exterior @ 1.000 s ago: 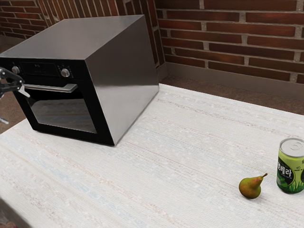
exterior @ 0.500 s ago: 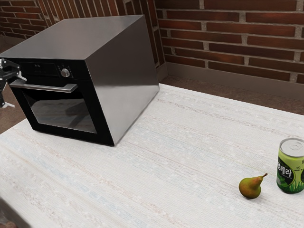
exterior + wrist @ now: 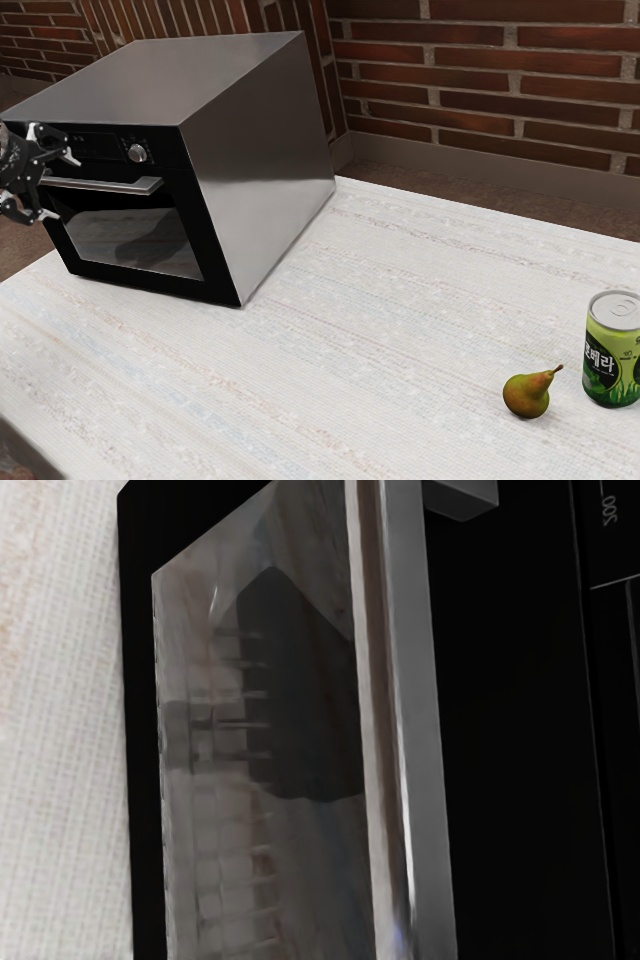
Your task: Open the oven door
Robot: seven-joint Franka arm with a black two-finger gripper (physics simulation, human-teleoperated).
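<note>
The jaws stand spread, seemingly above and below the handle (image 3: 425, 720), likely so they can close around it; just beyond them, the oven door (image 3: 130, 240) is shut, needing a firm pull

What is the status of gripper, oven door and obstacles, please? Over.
Gripper open, near the door handle. Oven door shut. Pear and green can off toward the exterior view's right, out of the way.
</note>
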